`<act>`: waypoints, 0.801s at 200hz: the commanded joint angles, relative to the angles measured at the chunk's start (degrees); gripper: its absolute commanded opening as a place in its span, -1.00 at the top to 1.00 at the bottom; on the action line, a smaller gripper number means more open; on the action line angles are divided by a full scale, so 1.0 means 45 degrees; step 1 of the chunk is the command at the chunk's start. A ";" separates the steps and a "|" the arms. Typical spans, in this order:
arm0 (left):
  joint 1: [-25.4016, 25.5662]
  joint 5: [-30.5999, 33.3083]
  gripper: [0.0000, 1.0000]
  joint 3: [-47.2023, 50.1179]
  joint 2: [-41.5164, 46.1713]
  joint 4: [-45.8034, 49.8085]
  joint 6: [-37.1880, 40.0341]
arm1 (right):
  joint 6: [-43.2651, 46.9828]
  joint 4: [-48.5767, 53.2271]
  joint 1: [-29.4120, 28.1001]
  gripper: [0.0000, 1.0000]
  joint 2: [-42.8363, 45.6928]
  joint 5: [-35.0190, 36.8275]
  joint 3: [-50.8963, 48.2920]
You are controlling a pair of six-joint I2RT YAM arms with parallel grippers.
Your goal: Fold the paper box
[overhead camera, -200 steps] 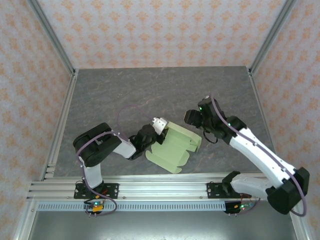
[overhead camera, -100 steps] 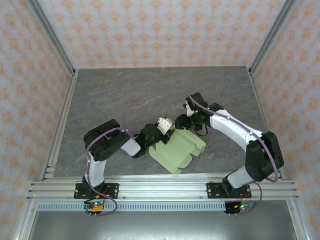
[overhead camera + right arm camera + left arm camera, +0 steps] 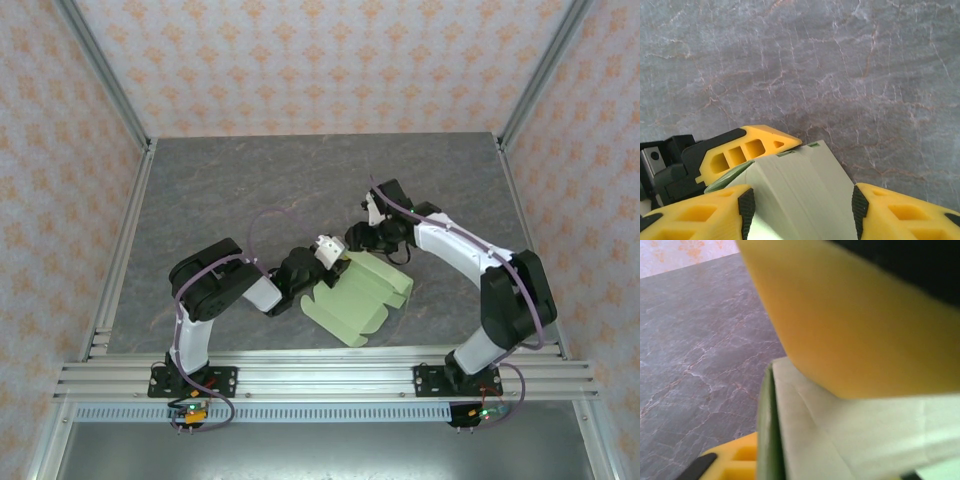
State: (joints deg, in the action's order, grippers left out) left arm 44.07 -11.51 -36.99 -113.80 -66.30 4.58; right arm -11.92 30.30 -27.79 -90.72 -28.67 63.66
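Your left arm (image 3: 215, 285) and right arm (image 3: 455, 250), white links between chunky black joints, thin purple cables (image 3: 252, 226) looping along each, small green lights (image 3: 484, 411) at your bases, your right gripper (image 3: 801, 197) with yellow fingers (image 3: 695, 217), cut-out pockets, black pads (image 3: 746, 205).

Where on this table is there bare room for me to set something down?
Free: the far strip of table, between the back wall and the grippers; the left side, between the left arm and the side rail. Crowded: the middle, where the left gripper and right gripper meet at the paper box.
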 commanded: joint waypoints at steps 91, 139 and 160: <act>0.0058 0.2619 0.05 0.1494 0.1324 -0.1173 -0.0605 | -0.1401 -0.1258 0.0033 0.01 0.0410 -0.0419 -0.1322; 0.0434 0.2892 0.26 0.0747 0.0603 -0.1191 -0.0355 | -0.2294 -0.2019 0.0000 0.01 0.1151 -0.0696 -0.2348; 0.0507 0.2804 0.33 0.0513 0.0295 -0.1196 -0.0245 | -0.2689 -0.2418 -0.0112 0.01 0.1407 -0.0854 -0.2802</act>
State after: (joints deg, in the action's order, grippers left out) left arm 46.06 -1.02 -32.64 -110.37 -68.66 3.01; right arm -21.19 19.70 -27.81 -85.62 -32.47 54.08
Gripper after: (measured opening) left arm 0.342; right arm 0.497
